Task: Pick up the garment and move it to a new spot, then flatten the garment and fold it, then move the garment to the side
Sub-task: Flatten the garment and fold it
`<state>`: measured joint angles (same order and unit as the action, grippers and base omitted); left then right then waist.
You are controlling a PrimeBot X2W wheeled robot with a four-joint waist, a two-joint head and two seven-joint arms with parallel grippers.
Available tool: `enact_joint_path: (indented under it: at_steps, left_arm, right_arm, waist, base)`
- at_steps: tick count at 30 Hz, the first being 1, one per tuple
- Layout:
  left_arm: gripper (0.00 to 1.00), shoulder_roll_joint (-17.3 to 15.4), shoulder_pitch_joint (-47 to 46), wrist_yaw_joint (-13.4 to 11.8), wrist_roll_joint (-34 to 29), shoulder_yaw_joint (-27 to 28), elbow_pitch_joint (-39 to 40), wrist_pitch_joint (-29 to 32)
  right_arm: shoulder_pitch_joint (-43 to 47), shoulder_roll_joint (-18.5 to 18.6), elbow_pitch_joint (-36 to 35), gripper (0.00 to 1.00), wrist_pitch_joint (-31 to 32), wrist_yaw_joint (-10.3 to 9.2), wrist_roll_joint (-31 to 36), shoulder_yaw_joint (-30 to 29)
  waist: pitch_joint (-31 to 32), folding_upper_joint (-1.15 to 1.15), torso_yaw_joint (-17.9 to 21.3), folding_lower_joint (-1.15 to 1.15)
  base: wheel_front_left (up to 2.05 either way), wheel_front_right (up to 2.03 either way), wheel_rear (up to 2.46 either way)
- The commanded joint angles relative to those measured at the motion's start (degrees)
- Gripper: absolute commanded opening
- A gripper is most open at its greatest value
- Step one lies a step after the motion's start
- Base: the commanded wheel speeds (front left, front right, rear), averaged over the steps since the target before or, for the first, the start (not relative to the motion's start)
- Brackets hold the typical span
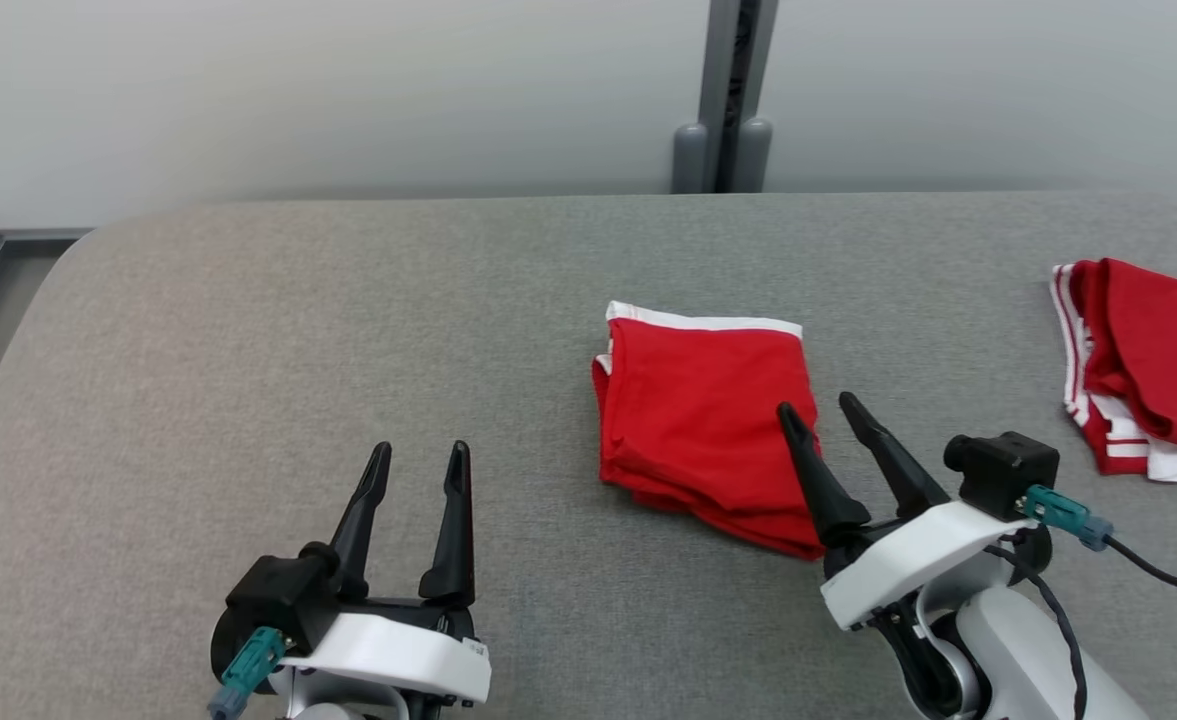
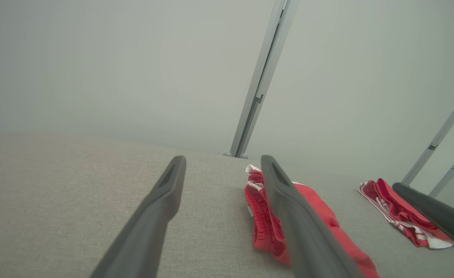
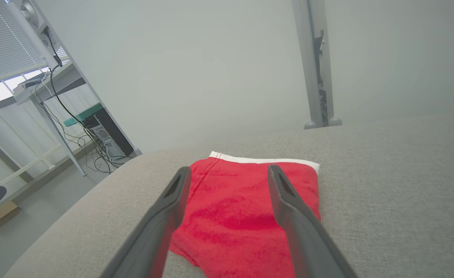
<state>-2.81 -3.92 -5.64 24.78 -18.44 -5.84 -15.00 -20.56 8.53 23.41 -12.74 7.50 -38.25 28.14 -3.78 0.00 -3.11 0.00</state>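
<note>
The garment [image 1: 700,420] is red with a white trim and lies folded into a rough square at the middle of the grey table [image 1: 348,330]. My right gripper [image 1: 816,407] hovers open over its near right corner, fingers apart with nothing between them. In the right wrist view the garment [image 3: 234,210] lies flat beneath the spread fingers [image 3: 288,216]. My left gripper [image 1: 420,455] stands open near the front left, well clear of the cloth. From the left wrist, the garment [image 2: 263,220] shows to the right, partly behind one finger [image 2: 288,208].
A second red and white garment [image 1: 1143,365] lies bunched at the table's right edge, also seen from the left wrist [image 2: 396,210]. A grey post [image 1: 728,100] stands behind the table. Off the left side are a desk with cables [image 3: 57,100] and bare floor.
</note>
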Motion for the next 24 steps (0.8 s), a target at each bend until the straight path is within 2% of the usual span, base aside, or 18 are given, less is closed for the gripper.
enact_joint_path:
  at_steps: [1, 6, 10, 14, 24]
  left_arm:
    - [1.00, -0.23, 0.72, -0.25, -0.31, 0.58, -0.18, -0.25]
    - [1.00, -0.23, 2.73, -0.03, -0.31, 2.65, -0.47, -0.25]
    - [1.00, -0.21, 4.69, -0.92, -2.48, 4.31, -0.79, -0.24]
    - [1.00, -0.24, 6.49, -0.19, -3.41, 5.97, -1.03, -0.24]
    - [1.00, -0.22, 11.12, 1.81, -7.17, 9.31, 0.10, -0.24]
  right_arm:
    - [0.89, 0.48, 0.43, 1.00, -0.68, -0.01, 1.26, -0.85]
    - [3.38, 0.61, 1.75, 1.00, -1.66, -0.01, 4.13, -3.27]
    - [5.99, 0.88, 2.75, 1.00, -2.20, -0.01, 6.72, -5.26]
    - [8.20, 1.01, 2.57, 1.00, -2.54, -0.01, 9.67, -6.95]
    - [16.50, -0.59, -4.59, 1.00, -2.46, -0.01, 15.71, -13.24]
  waist:
    - [0.87, 0.00, 1.47, 0.00]
    - [3.28, 0.00, 3.53, 0.00]
    - [4.71, 0.00, 4.26, 0.00]
    - [5.88, 0.00, 4.45, 0.00]
    - [7.83, 0.00, 4.01, 0.00]
  base:
    - [0.00, 0.00, 0.00]
    - [0.00, 0.00, 0.00]
    - [0.00, 0.00, 0.00]
    - [0.00, 0.00, 0.00]
    - [0.00, 0.00, 0.00]
